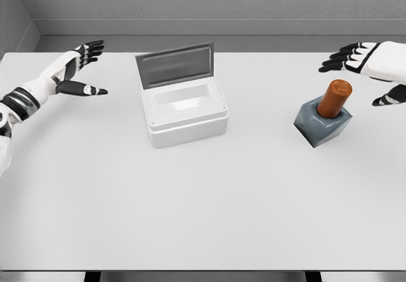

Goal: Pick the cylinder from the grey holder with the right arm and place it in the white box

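We see a white bench (203, 218) stretching across the head view, with a grey wall behind it. Right of the middle stands the grey holder (322, 124), a squat block turned so that one corner points toward us, and the orange-brown cylinder (334, 98) sits upright in its top, leaning slightly to the right, with its rounded upper end well clear of the block. We find our right hand (371, 66) above and to the right of the cylinder, near it but not touching; its dark fingers (339, 56) are spread and point left, the thumb hangs lower at the picture's right edge, and the hand holds nothing. Left of the middle rests the white box (187, 114), open, with its grey-lined lid (174, 65) tilted up and back at the far side and its pale inside showing bare. The box and the holder stand well apart, with plain bench between them. Our left hand (75, 71) hovers at the far left, well away from the box, its arm coming in from the left edge; its fingers (92, 47) are spread too, the upper ones pointing up and to the right and the thumb reaching right, and it grasps nothing.
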`<state>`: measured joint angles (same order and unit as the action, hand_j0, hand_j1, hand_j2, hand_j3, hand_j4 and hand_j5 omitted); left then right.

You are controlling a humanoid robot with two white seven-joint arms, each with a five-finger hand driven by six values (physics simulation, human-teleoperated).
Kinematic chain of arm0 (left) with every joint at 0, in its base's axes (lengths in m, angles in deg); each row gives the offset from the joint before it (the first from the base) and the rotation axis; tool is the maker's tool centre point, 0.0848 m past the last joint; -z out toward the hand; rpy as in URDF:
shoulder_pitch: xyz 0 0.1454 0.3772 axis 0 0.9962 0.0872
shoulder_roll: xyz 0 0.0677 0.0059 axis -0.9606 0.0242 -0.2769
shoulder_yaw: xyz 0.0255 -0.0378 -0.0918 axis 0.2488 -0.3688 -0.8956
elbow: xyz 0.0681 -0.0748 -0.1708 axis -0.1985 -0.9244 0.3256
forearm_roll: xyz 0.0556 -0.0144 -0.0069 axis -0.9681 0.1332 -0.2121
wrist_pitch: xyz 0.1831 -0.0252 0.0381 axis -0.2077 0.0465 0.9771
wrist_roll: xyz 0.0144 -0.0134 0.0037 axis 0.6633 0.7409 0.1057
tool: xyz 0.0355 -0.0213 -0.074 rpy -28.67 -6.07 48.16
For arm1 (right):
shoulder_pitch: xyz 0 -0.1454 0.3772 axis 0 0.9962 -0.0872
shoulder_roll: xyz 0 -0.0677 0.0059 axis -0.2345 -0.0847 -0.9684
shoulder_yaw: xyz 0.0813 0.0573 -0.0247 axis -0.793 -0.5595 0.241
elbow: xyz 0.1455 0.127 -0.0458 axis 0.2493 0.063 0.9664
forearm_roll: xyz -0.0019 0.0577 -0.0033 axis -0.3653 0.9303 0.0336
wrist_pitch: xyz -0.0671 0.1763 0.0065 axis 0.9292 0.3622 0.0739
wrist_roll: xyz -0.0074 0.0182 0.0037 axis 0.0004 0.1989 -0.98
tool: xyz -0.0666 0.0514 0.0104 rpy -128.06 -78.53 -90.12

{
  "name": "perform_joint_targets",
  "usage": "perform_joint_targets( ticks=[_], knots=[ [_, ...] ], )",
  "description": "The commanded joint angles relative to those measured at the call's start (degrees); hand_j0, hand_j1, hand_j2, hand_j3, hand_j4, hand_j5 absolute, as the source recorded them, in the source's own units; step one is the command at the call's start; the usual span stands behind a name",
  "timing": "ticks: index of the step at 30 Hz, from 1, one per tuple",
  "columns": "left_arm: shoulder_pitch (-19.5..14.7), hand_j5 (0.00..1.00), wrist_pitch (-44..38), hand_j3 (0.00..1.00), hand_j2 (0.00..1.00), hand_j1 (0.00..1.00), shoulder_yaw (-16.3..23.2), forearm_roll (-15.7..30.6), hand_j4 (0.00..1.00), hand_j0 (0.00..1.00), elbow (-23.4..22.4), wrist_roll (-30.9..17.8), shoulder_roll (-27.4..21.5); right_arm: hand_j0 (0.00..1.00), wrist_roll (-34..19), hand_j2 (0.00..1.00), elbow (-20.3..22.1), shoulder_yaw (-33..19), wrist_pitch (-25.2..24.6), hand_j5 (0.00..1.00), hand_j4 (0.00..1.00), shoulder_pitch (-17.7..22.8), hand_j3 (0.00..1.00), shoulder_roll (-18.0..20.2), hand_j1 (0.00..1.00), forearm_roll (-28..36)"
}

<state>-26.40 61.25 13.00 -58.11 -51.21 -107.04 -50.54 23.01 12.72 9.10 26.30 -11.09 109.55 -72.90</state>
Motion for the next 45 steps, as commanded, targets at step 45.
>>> perform_joint_targets(
  ticks=[45],
  knots=[
    [1.76,1.0,0.02,1.0,1.0,1.0,4.84,2.98,1.0,1.0,7.91,0.01,-1.67,1.0,-11.96,1.0,-6.62,0.23,-0.04,1.0,1.0,1.22,1.0,-8.73,1.0,0.42]
  ],
)
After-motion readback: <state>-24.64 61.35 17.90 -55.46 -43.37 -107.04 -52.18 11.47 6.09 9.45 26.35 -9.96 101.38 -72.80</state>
